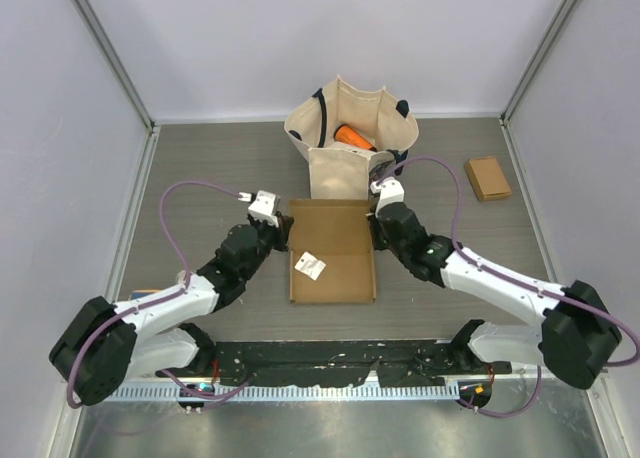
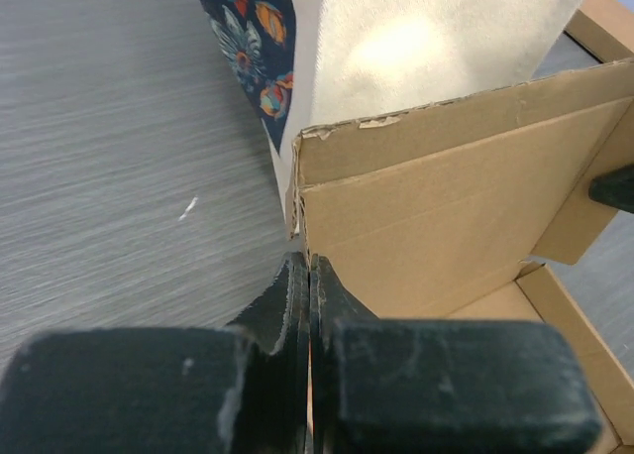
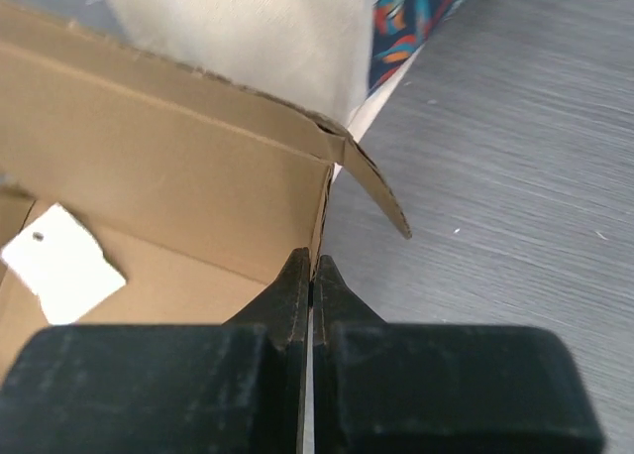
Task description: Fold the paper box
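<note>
A cream tote bag (image 1: 338, 173) stands right behind the paper box (image 1: 340, 278), so close that its front face fills the space just beyond the box's raised back wall. Both of my wrist cameras show that pale fabric and the bag's patterned side panel pressed near the box's rear corners. An orange thing (image 1: 352, 136) lies inside the bag. Far to the right of the paper box, and well apart from it, a small closed carton (image 1: 487, 177) sits on the bench (image 1: 220, 168). A white tag (image 1: 309, 266) lies on the floor of the paper box, near its left wall.

The paper box lies open in the middle of the bench, its back wall upright and its front edge toward my bases. My left gripper (image 2: 308, 264) is at the box's rear left corner, its fingers pressed together with the thin cardboard edge of that corner running down between them. My right gripper (image 3: 311, 264) is at the rear right corner, pinched the same way on the upright edge there. Beside it, a short loose flap (image 3: 381, 191) juts outward from the back wall, away from the box.
</note>
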You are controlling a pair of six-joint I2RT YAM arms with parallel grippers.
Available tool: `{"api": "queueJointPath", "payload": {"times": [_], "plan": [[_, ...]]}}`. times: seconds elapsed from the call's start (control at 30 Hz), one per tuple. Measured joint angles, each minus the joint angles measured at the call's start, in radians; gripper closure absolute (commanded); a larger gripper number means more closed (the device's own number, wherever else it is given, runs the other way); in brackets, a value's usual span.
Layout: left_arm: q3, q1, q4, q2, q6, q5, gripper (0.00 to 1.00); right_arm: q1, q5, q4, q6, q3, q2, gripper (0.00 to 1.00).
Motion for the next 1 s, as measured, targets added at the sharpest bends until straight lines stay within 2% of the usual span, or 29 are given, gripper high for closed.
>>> {"api": "queueJointPath", "payload": {"times": [0.2,0.33,0.47,0.67,0.8,1.0], "plan": [[0.0,-0.097,0.114,0.037,0.014,-0.27,1.0,0.163,0.417,0.024,0.186,0.089,0.129,0.99],[-0.018,-0.134,0.279,0.106,0.041,-0.378,1.0,0.222,0.58,0.14,0.249,0.051,0.147,0.99],[-0.084,-0.165,0.469,0.173,0.072,-0.406,1.0,0.245,0.644,0.323,0.251,-0.061,0.157,0.99],[-0.221,-0.235,0.695,0.248,0.138,-0.44,1.0,0.341,0.695,0.726,0.091,-0.285,0.166,0.99],[-0.26,-0.325,0.776,0.276,0.182,-0.509,1.0,0.375,0.755,0.9,0.028,-0.348,0.192,0.99],[-0.277,-0.449,0.816,0.312,0.218,-0.631,1.0,0.455,0.879,1.054,0.008,-0.406,0.246,0.99]]}}
